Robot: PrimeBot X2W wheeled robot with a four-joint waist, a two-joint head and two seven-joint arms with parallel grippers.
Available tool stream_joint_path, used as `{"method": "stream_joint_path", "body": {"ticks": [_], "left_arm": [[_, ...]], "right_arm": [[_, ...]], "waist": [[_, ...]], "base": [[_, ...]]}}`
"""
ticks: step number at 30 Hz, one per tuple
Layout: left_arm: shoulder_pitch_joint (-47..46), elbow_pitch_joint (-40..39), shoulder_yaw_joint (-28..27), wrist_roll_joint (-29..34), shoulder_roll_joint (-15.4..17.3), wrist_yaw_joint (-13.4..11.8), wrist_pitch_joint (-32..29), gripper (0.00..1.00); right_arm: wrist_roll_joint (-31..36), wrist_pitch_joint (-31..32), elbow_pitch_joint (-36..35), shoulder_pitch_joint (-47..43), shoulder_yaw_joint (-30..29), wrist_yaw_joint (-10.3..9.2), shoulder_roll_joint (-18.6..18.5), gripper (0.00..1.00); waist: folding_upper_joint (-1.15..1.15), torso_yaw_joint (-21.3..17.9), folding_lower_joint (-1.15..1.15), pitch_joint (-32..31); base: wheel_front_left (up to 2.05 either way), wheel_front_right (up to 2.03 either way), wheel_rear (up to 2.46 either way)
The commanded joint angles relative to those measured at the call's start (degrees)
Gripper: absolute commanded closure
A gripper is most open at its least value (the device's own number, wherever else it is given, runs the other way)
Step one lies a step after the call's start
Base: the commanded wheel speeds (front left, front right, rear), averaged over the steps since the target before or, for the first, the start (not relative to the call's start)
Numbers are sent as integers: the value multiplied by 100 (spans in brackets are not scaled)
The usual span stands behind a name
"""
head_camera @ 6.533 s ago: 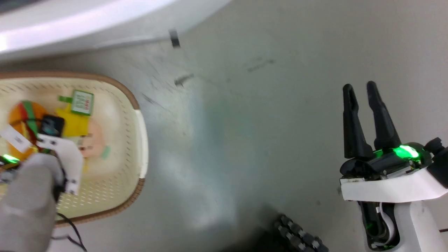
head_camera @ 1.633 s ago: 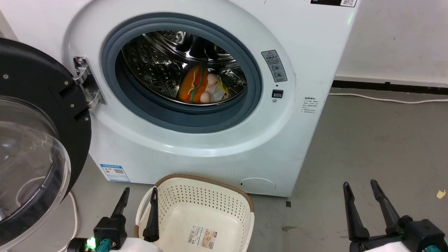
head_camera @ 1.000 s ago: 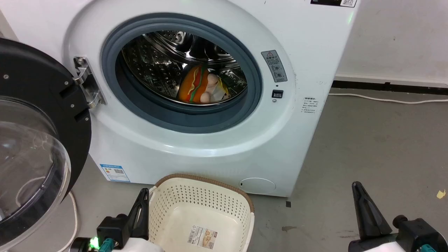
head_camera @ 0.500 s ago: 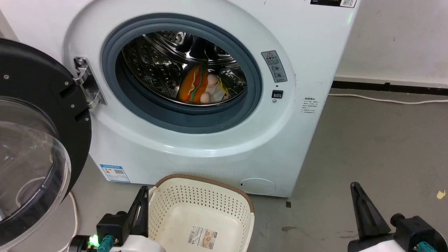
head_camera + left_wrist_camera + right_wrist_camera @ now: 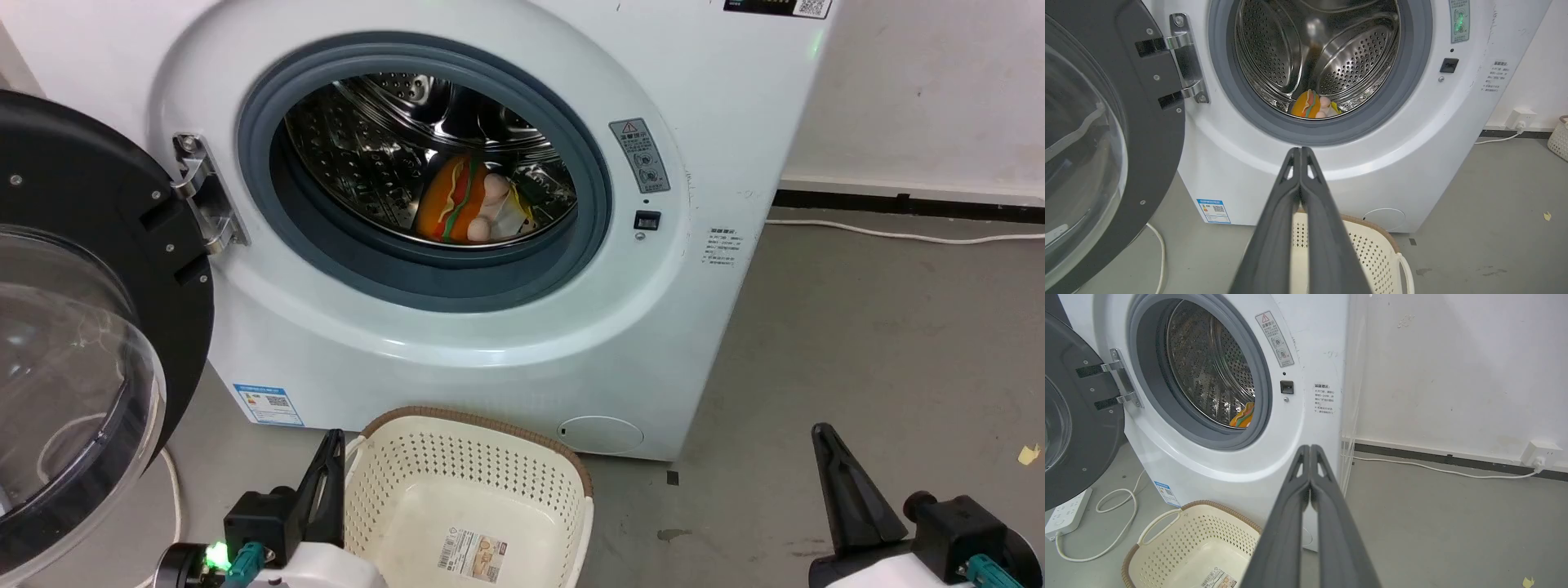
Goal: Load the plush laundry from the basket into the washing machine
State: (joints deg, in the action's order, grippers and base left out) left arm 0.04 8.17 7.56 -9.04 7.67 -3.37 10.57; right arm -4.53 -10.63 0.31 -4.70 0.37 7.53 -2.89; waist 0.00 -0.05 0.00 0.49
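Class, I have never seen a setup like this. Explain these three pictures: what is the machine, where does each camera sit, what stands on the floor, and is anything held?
It is a wheeled robot with two arms. One picture comes from a camera on its head; the other two come from its wrists, looking along each arm's dark fingers. On the grey floor stand a white washing machine, door open, and a cream basket. The plush toy lies in the steel drum. The left end effector and right end effector are both shut, holding nothing.
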Motion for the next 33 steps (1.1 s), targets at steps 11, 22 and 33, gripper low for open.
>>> {"method": "stream_joint_path", "body": {"ticks": [11, 22, 33], "left_arm": [[-1, -132, -117, 161, -86, 52, -134, 100], [-2, -245, -223, 283, -151, 99, -286, 100], [-2, -341, -312, 387, -206, 138, -415, 100]], "right_arm": [[74, 134, -10, 126, -10, -2, 1, 100], [136, 287, -14, 183, -15, -2, 1, 100], [189, 417, -17, 231, -18, -2, 1, 100]], "waist": [[0, 1, 0, -6], [0, 1, 0, -13], [0, 2, 0, -19]], "base": [[0, 0, 0], [0, 0, 0], [0, 0, 0]]}}
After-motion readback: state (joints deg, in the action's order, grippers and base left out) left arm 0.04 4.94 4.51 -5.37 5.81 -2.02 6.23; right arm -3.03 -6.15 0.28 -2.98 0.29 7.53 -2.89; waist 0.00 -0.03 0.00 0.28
